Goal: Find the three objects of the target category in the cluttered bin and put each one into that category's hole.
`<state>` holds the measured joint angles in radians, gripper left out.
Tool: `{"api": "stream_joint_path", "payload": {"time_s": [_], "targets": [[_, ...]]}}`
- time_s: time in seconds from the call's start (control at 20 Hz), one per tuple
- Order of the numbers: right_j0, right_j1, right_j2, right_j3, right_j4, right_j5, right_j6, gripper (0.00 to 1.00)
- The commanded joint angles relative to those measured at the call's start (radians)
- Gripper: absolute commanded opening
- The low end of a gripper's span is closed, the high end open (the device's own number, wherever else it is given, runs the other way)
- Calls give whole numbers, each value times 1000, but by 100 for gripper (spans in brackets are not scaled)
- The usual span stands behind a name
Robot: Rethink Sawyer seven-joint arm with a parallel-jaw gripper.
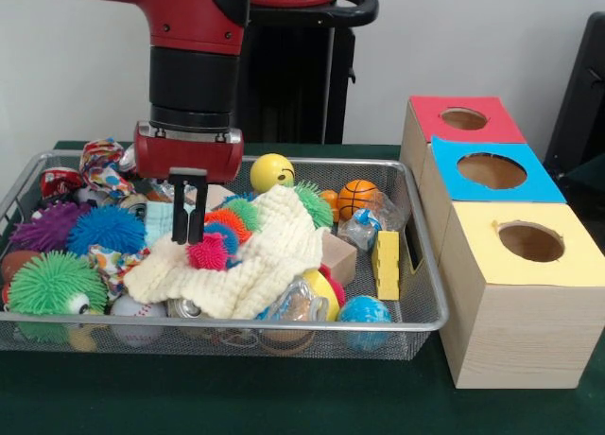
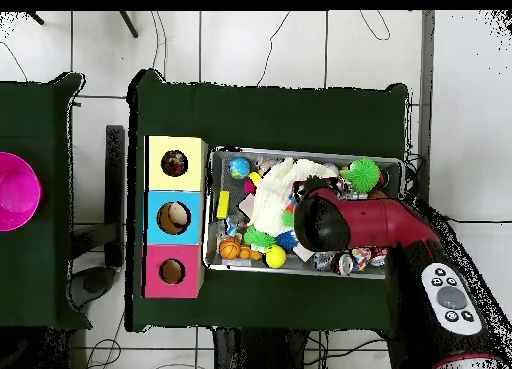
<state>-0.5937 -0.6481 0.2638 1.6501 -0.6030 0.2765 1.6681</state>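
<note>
Red and black arm reaching down from above, wrist slightly tilted, hand point(image 1: 189, 232) with two dark fingers point(image 1: 180, 208) hanging close together, nearly closed.

Three boxes are showing red point(image 1: 463, 119), blue point(image 1: 492, 171) and yellow point(image 1: 529, 242) tops; a cream waffle cloth point(image 1: 255, 255) is lying among purple point(image 1: 43, 229), blue point(image 1: 106, 229) and green point(image 1: 49, 284) spiky balls.

I see the mesh bin point(image 1: 421, 265) crammed; one spotted cloth point(image 1: 112, 263) lies front-left, another point(image 1: 99, 165) back-left. Yellow box's hole point(image 1: 531, 241) is open.
</note>
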Motion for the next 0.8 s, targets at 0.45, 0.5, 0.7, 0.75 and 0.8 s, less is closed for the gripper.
{"api": "stream_joint_path", "payload": {"time_s": [0.45,0.5,0.7,0.75,0.8], "targets": [[27,30,-90,-63,-126,143,-102,0],[19,27,-76,-66,-133,167,-135,100],[-22,27,-12,-61,-142,195,-235,100],[-28,28,0,-59,-147,197,-247,100],[-41,29,19,-56,-152,205,-275,100]]}}
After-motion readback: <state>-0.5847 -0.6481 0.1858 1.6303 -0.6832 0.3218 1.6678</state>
